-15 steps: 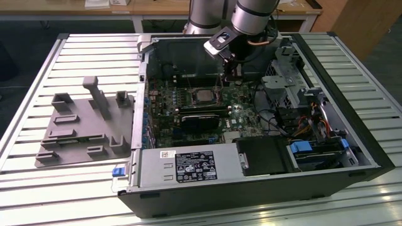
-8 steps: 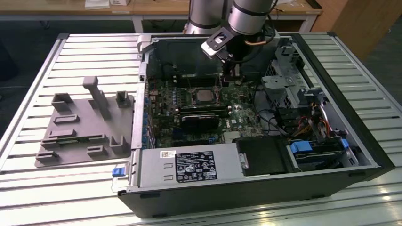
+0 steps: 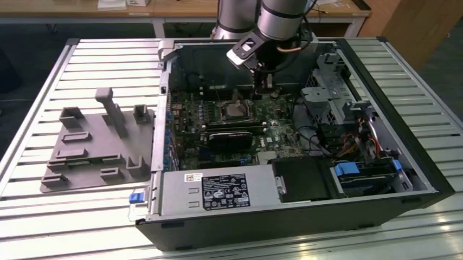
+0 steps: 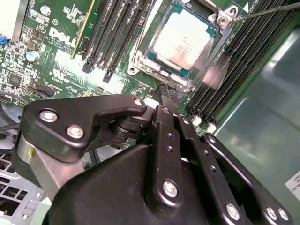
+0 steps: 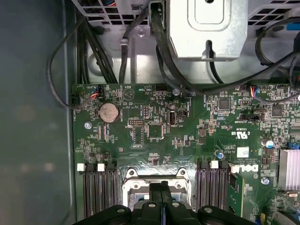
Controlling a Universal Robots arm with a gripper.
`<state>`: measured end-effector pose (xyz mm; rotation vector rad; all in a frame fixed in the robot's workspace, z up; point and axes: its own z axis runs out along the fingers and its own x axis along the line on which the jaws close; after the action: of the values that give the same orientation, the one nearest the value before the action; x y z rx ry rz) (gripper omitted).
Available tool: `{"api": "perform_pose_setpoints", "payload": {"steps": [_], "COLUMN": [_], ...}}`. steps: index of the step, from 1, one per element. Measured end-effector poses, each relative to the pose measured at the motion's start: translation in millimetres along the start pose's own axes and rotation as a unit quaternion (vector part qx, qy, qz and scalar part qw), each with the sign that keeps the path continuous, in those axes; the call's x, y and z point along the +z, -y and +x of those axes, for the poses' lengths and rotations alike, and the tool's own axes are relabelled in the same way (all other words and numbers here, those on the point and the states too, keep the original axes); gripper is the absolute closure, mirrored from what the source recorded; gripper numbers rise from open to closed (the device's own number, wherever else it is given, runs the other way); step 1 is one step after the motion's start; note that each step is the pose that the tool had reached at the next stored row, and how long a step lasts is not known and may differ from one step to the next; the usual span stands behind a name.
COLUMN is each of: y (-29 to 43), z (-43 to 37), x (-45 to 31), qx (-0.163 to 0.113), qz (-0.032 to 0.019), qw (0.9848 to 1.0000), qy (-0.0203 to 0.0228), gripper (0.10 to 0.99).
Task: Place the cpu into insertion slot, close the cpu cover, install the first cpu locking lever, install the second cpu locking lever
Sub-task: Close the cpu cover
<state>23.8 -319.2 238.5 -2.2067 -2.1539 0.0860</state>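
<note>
The cpu (image 4: 183, 40), a square chip with a silvery top, lies in the insertion slot (image 3: 233, 111) on the green motherboard. The cpu cover (image 4: 143, 52), a thin silver frame, is not yet down flat around the chip. A thin locking lever rod (image 4: 269, 11) runs off from the socket's screwed corner. My gripper (image 4: 166, 90) is shut, its black fingers pressed together with nothing seen between them, and the tips sit at the socket's edge. In the first wrist view the gripper (image 5: 161, 185) hides the middle of the slot (image 5: 132, 187). In the exterior view the gripper (image 3: 265, 85) hangs inside the case over the board.
The open computer case (image 3: 426, 179) lies on a slatted table. Black memory slots (image 4: 112, 37) flank the socket on both sides. Cables (image 5: 93, 51) and a metal drive bracket (image 5: 208, 28) crowd one end of the board. A grey fixture plate (image 3: 94, 151) sits at the exterior view's left.
</note>
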Motion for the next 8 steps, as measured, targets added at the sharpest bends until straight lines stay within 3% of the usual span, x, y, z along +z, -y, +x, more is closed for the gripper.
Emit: {"api": "perform_pose_setpoints", "payload": {"steps": [4,8], "y": [2.6,8.2], "z": [-0.1,-0.2], "x": [0.2,0.8], "qx": [0.000,0.000], "qz": [-0.0038,-0.0161], "qw": [1.0000,0.9999], "qy": [-0.0001,-0.0004], "gripper": [0.980,0.980]}}
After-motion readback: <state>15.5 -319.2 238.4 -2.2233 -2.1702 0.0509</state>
